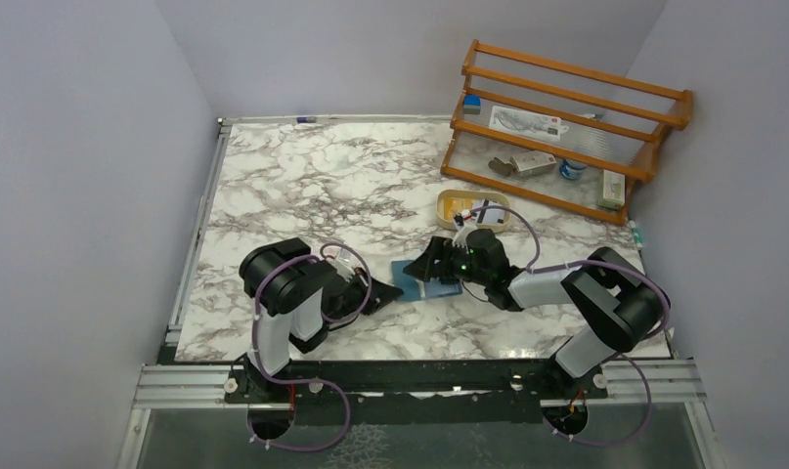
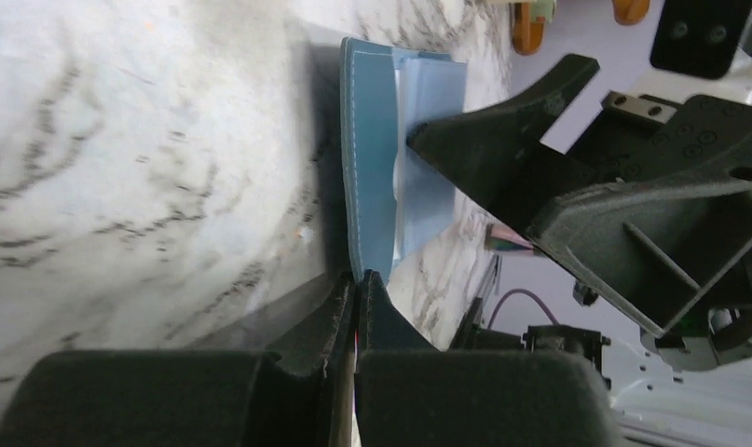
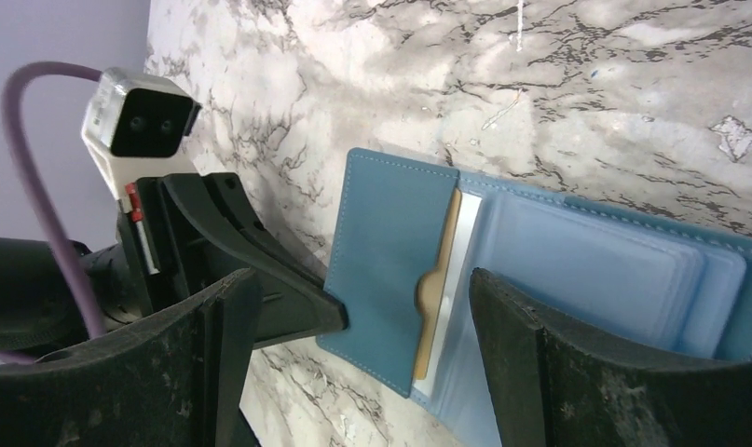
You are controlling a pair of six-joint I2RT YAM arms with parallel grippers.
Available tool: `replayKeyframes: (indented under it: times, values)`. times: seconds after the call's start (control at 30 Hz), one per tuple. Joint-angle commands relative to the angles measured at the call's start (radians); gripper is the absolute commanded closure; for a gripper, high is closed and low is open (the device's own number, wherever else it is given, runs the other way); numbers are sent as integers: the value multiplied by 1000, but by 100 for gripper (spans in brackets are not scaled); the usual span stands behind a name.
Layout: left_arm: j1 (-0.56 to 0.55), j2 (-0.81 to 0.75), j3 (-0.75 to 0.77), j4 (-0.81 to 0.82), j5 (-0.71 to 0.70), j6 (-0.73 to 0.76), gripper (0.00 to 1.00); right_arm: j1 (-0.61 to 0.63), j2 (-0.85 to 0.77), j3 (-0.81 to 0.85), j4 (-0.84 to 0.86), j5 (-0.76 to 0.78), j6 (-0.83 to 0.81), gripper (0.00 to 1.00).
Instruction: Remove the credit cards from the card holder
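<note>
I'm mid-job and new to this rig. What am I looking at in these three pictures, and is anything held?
Two robot arms work at a marble table. The wide picture looks down from above; the other two come from a camera on each wrist. Between the arms lies the open teal card holder, with a yellow-orange card and a whitish card tucked in its pocket. The left arm has its jaws shut, tip at the holder's flap edge. The right arm has its jaws open over the holder, holding nothing. Behind are a tan tray and a wooden rack.
</note>
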Motion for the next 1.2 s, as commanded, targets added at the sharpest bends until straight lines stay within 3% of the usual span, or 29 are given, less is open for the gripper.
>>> replayKeyframes:
  times: [0.0,0.17,0.27,0.53,0.8,0.97,1.17]
  values:
    - [-7,-134,13,34,83,93,100,-5,16,16,32,-64,-31,13]
    - [-7,-385,78,-287,75,197,100,-4,-5,54,-41,-44,-46,13]
    - [-6,-470,112,-396,76,237,100,-5,-7,59,-42,-45,-45,13]
    - [-6,-469,111,-355,103,227,100,-5,25,15,101,-103,28,13]
    - [-2,-485,92,-354,75,262,100,-11,18,-35,281,-256,117,13]
    - [7,-512,68,-357,61,278,100,-41,52,-120,489,-351,225,13]
    - [26,-554,45,-369,54,295,100,-62,234,-171,910,-460,396,15]
